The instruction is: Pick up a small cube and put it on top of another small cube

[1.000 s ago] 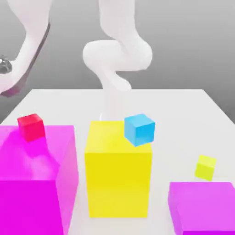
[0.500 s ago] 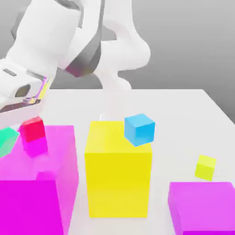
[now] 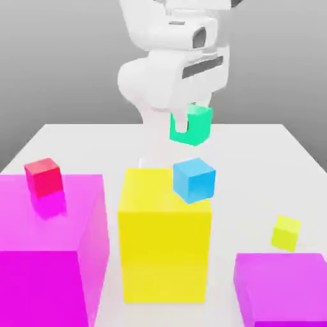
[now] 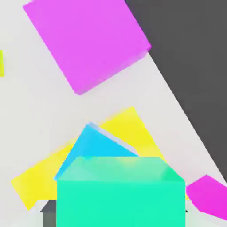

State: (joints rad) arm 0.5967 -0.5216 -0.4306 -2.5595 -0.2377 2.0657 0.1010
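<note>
The small cube (image 3: 202, 125), teal-green and glossy, hangs in the air in the exterior view with my gripper (image 3: 189, 126) shut on it. One white finger (image 3: 182, 120) crosses its front face. It hovers a short way above a sky-blue small cube (image 3: 194, 180), which rests on the middle of the right edge of a tall yellow block (image 3: 165, 249). In the hand view the small cube (image 4: 120, 195) sits close in front, with the sky-blue cube (image 4: 95, 148) and yellow block (image 4: 133, 128) just beyond it.
A big magenta block (image 3: 48, 255) on the exterior view's left carries a red small cube (image 3: 43, 176). A lower magenta block (image 3: 284, 287) lies at the front right. A yellow-green small cube (image 3: 285, 232) sits on the white table (image 3: 255, 153).
My arm has swung from the exterior view's left to the middle, carrying the teal-green cube from beside the red cube to above the sky-blue cube.
</note>
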